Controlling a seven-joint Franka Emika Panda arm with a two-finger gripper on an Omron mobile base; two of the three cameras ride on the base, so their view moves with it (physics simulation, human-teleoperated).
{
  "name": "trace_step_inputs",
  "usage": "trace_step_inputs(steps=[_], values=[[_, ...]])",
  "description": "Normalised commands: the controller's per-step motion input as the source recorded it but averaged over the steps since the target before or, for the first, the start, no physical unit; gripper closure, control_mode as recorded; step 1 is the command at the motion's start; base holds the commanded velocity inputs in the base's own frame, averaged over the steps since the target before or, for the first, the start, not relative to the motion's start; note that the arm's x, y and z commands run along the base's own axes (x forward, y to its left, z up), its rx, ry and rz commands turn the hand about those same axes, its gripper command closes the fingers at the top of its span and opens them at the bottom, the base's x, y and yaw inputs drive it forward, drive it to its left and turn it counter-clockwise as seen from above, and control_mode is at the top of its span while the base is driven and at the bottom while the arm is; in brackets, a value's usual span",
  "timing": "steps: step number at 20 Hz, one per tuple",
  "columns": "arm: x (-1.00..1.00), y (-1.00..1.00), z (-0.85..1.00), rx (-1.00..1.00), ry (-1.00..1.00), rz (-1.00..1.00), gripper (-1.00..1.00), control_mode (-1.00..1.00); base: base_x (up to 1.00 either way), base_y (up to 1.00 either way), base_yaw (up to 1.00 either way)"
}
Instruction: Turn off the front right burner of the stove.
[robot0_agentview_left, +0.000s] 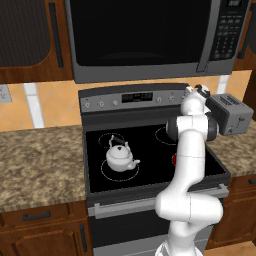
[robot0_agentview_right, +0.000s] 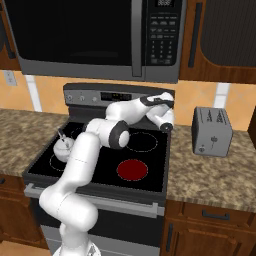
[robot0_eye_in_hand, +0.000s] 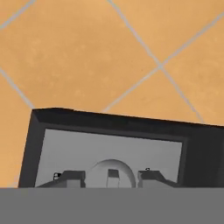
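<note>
While front right burner (robot0_agentview_right: 133, 169) glows solid red, hand (robot0_eye_in_hand: 111, 177) spread around knob (robot0_eye_in_hand: 112, 173).

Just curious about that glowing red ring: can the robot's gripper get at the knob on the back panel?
Probably yes: the gripper sits right at a knob, one fingertip on each side, nothing between.
</note>
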Motion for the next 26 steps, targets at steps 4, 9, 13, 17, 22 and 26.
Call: trace_step_inputs(steps=[4,9,13,17,22,26], values=[[0.00,-0.15,0.11,0.42,0.11,-0.33,1.00,-1.00,0.00,0.00,0.00],[0.00,-0.23,0.20,0.53,0.11,-0.31,1.00,-1.00,0.00,0.00,0.00],[0.00,-0.30,0.23,0.58,0.11,-0.27,1.00,-1.00,0.00,0.00,0.00],[0.00,-0.39,0.24,0.64,0.09,-0.22,1.00,-1.00,0.00,0.00,0.00],[0.00,-0.46,0.27,0.73,0.08,-0.17,1.00,-1.00,0.00,0.00,0.00],[0.00,-0.54,0.33,0.81,0.06,-0.14,1.00,-1.00,0.00,0.00,0.00]])
